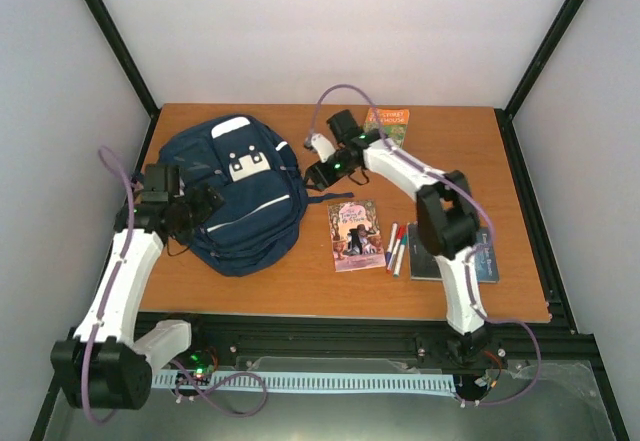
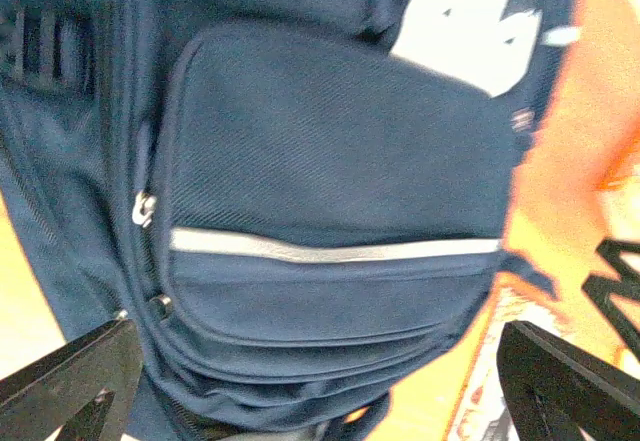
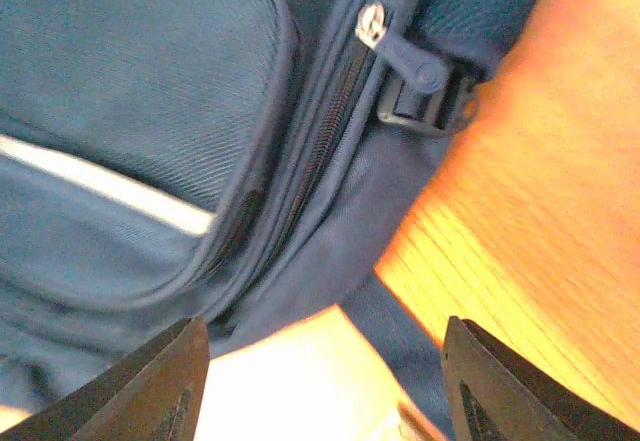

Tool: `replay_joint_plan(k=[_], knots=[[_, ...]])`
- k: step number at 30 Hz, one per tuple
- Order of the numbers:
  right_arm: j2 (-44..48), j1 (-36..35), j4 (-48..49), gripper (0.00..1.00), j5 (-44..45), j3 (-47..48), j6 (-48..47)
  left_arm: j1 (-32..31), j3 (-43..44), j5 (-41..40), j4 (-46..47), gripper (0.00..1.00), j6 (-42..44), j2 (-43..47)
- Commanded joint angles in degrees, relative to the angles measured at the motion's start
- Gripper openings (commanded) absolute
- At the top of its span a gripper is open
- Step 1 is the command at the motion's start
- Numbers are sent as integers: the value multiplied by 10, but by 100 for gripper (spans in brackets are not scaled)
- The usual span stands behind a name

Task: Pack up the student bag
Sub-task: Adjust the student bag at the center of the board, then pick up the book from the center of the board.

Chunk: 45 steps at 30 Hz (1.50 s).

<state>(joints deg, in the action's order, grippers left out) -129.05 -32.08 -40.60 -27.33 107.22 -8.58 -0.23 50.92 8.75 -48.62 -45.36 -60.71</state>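
Close to the near edge, right of centre on the surface (image 1: 470, 161): a paperback (image 1: 355, 233), some markers (image 1: 396, 247) and a dark notebook (image 1: 440, 259), all lying flat. Farther back, filling the left half: the student bag (image 1: 240, 216), front side up, long axis running near to far, bottom toward the near edge and white top label (image 1: 230, 127) toward the far left corner, with the left tool (image 1: 212, 204) over its left flank and the right tool (image 1: 320, 173) just beside its right flank, the left spread wide, the right part open, and both gripping nothing. Nearest the far edge: a second book (image 1: 388, 121).
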Motion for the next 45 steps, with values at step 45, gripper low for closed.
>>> replay_joint_plan(k=[45], knots=[[369, 97, 117, 29, 101, -542, -157, -392, 31, 108, 387, 76, -29, -374]])
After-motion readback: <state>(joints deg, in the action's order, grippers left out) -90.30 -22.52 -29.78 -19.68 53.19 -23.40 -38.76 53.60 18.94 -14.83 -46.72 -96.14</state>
